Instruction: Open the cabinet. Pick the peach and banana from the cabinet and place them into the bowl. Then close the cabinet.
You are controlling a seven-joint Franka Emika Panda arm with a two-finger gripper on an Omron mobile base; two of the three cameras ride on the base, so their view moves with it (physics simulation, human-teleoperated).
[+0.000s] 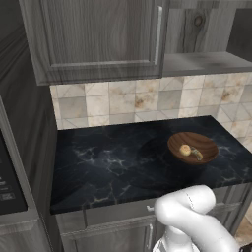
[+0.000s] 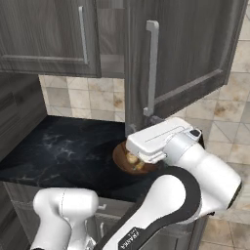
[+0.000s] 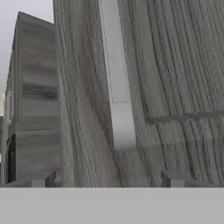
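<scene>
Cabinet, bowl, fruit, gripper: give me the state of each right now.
cabinet: right door swung open, left door shut.
bowl: upright on the counter, holding both fruits.
peach: in the bowl.
banana: in the bowl, beside the peach.
gripper: open, facing the open door's handle.

The cabinet (image 1: 98,34) hangs on the wall above the worktop (image 1: 113,162), with a tiled wall (image 1: 128,103) between them. In the left base view its left door is shut, and to the right of it an open shelf (image 1: 202,61) shows. The bowl (image 1: 193,147) sits on the worktop toward its right end, below that shelf. Inside the bowl lie the peach (image 1: 185,149) on the left and the banana (image 1: 197,154) just beside it on the right. In the right base view the right door (image 2: 190,53) stands swung outward above the bowl, its handle (image 2: 152,68) near its front edge. The hand (image 3: 111,178) sits just below the handle's lower end, close before the door, one finger to each side of the handle's line.
</scene>
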